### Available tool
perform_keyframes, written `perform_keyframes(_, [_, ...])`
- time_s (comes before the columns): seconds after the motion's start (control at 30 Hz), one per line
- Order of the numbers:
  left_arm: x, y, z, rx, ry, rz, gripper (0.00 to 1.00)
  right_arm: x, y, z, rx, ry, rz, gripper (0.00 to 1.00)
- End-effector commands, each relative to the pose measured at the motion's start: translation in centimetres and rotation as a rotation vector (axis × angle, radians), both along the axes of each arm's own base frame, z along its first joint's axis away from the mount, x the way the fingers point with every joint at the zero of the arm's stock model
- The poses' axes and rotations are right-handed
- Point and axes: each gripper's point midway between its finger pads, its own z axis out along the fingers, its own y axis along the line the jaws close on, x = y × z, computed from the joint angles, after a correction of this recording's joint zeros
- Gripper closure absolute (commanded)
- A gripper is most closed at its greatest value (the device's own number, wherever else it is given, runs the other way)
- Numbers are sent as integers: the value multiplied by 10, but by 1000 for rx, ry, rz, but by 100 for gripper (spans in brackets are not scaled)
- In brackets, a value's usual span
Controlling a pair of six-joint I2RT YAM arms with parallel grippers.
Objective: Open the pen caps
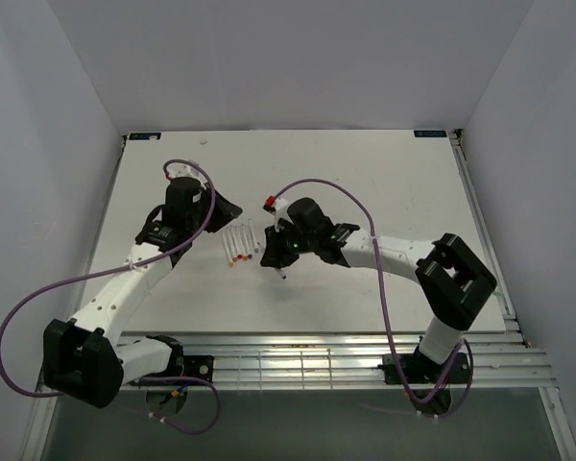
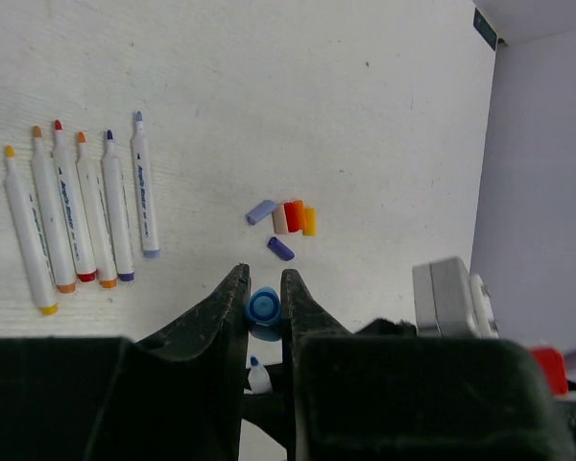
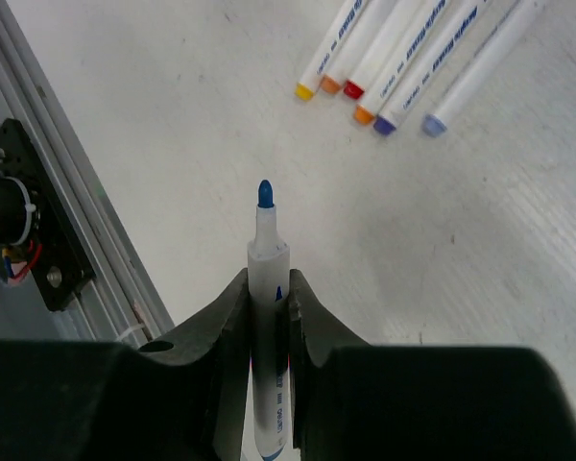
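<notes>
A blue pen cap point(image 2: 264, 307) is pinched between the fingertips of my left gripper point(image 2: 264, 288), its open end facing the camera. Several loose pen caps lie on the table just beyond: lilac point(image 2: 260, 211), red and orange point(image 2: 289, 216), yellow point(image 2: 310, 221) and purple point(image 2: 280, 249). My right gripper point(image 3: 267, 288) is shut on a white pen barrel point(image 3: 268, 264) whose bare blue tip point(image 3: 265, 193) points away from the near edge. In the top view that pen point(image 1: 280, 272) juts out below the right gripper point(image 1: 275, 252).
Several uncapped white pens lie side by side point(image 2: 82, 206), also seen in the right wrist view point(image 3: 394, 53) and from above point(image 1: 242, 242). The metal rail at the table's near edge point(image 3: 72, 221) is well away from the held pen's tip. The right arm's wrist point(image 2: 451, 298) is beside my left gripper.
</notes>
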Motion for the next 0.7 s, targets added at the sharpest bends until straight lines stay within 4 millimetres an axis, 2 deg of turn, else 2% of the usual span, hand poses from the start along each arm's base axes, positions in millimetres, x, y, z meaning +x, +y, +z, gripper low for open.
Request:
perform_keyframes(0.0, [-13,22,8,70,-55,45,100,28,28,24,127,10,-1,92])
perform_keyframes(0.03, [-18,23,13,66,-75,39,100,40,30,12,120,26,-31,92])
perform_keyframes(0.07, [-22,22,14,62,-82,20,100,53,36,17,131,14,-61,92])
perform_keyframes(0.1, [-28,21,9,61,-75,8,100,60,40,2,111,36,-79,92])
perform_keyframes(0.2, [-42,22,12,51,-100,-23,100,90,50,1,96,16,-161,92])
perform_keyframes(0.23, [-54,24,8,52,-104,-36,100,111,52,-19,56,22,-240,92])
perform_keyframes(0.27, [-56,25,12,48,-118,-36,100,115,54,-14,65,8,-249,92])
perform_keyframes(0.4, [-68,25,13,39,-129,-59,100,136,57,-38,43,39,-304,89])
perform_keyframes(0.43, [-70,25,10,40,-124,-70,100,140,58,-42,38,43,-308,85])
perform_keyframes(0.53, [-73,26,5,57,-121,-79,100,148,64,-52,23,64,-313,84])
perform_keyframes(0.67, [-76,27,-2,70,-107,-88,100,157,57,-63,1,66,-374,80])
